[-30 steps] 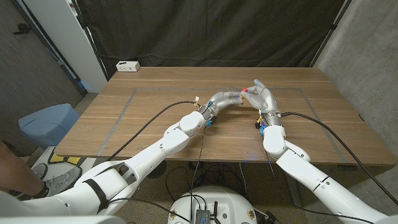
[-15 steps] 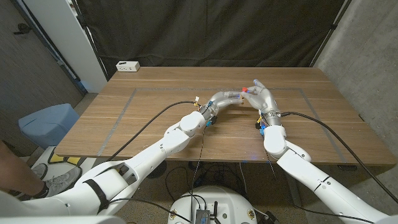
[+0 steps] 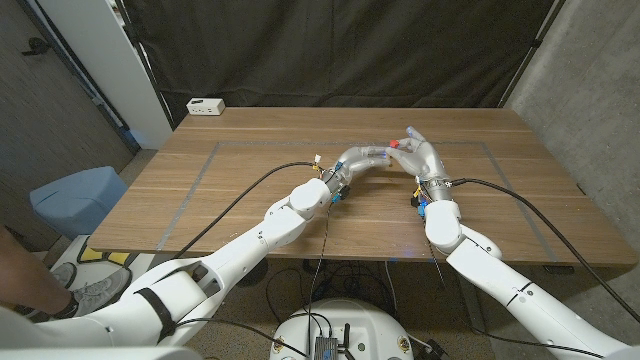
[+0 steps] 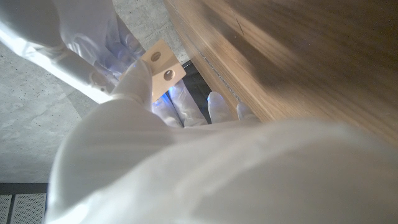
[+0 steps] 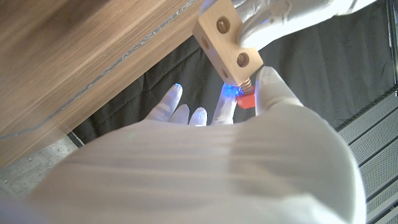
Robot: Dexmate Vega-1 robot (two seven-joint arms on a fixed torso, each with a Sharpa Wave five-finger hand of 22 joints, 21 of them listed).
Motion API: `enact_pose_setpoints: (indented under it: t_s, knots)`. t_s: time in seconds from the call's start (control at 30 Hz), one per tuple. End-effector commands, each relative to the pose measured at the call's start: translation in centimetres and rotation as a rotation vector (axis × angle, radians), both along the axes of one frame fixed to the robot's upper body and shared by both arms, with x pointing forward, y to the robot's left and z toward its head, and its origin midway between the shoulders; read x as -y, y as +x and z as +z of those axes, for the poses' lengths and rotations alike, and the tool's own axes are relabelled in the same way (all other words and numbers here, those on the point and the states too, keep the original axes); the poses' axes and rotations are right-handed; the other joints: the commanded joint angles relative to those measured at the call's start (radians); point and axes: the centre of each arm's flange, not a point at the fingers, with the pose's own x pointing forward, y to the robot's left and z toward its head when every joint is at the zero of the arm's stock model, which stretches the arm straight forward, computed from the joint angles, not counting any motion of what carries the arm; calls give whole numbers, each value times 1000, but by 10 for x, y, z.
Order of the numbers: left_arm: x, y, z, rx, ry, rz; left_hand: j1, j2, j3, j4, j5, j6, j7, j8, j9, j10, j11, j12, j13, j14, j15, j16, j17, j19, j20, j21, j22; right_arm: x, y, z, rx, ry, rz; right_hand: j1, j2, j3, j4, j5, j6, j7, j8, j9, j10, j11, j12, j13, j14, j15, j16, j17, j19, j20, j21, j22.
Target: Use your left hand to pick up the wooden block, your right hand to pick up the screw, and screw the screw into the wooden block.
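- Wooden block (image 5: 225, 38): pale, rectangular, with round holes in its face, held off the table.
- Screw (image 5: 246, 94): red-headed, its threaded shank entering the block's end.

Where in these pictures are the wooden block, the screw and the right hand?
wooden block (image 5: 225, 42): right wrist view, its face with two holes.
screw (image 5: 247, 99): right wrist view, its red head.
right hand (image 3: 421, 157): head view, the back of the hand.
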Motion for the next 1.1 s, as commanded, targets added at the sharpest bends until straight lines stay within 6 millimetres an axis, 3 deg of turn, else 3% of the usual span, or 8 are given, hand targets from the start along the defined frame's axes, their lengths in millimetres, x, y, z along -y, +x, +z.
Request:
enact_pose_setpoints:
  t_s: [0.03,0.33,0.57,0.83,1.1]
  knots:
    - [0,2,0,-5,0,6,1,11,0,5,6,27,0,5,4,10,2,3,4,11,-59,-2,2,4,0,3,6,2,3,-1,-10,-1,10,-15,-6,-6,0,-3,-12,1,-7,-1,-13,6,-1,6,-7,-55,-3,5,-7,-34,-4,2]
    - [1,3,0,-6,2,3,1,11,0,5,6,28,1,5,4,11,1,3,5,13,-60,-2,2,4,-1,3,6,4,2,-2,-16,-11,21,-46,-13,-15,9,-4,-40,-5,-21,-4,-38,13,-1,6,-28,-46,-6,6,-28,-24,-6,2]
    - [1,3,0,-5,1,4,2,12,0,5,6,28,1,5,4,12,1,3,5,13,-61,-2,2,4,-1,3,6,4,2,-2,-18,-13,38,-87,-21,-27,20,-3,-88,1,-46,-7,-63,22,-1,6,-50,-37,-7,6,-55,-11,-7,2]
    - [0,3,0,-4,1,5,2,12,-1,4,6,28,1,5,4,12,1,2,6,13,-60,-2,2,4,-1,3,6,5,2,-1,-26,-12,60,-128,-27,-37,29,-2,-146,27,-77,-10,-96,43,-1,7,-80,-29,-9,6,-73,8,-5,2]
    - [-1,4,1,-2,5,4,2,13,-1,5,6,30,1,6,4,12,1,2,7,12,-59,-3,2,3,-1,3,6,5,3,0,-27,-15,70,-143,-27,-41,31,0,-168,37,-89,-11,-110,48,-1,7,-92,-26,-10,5,-81,15,-5,2]
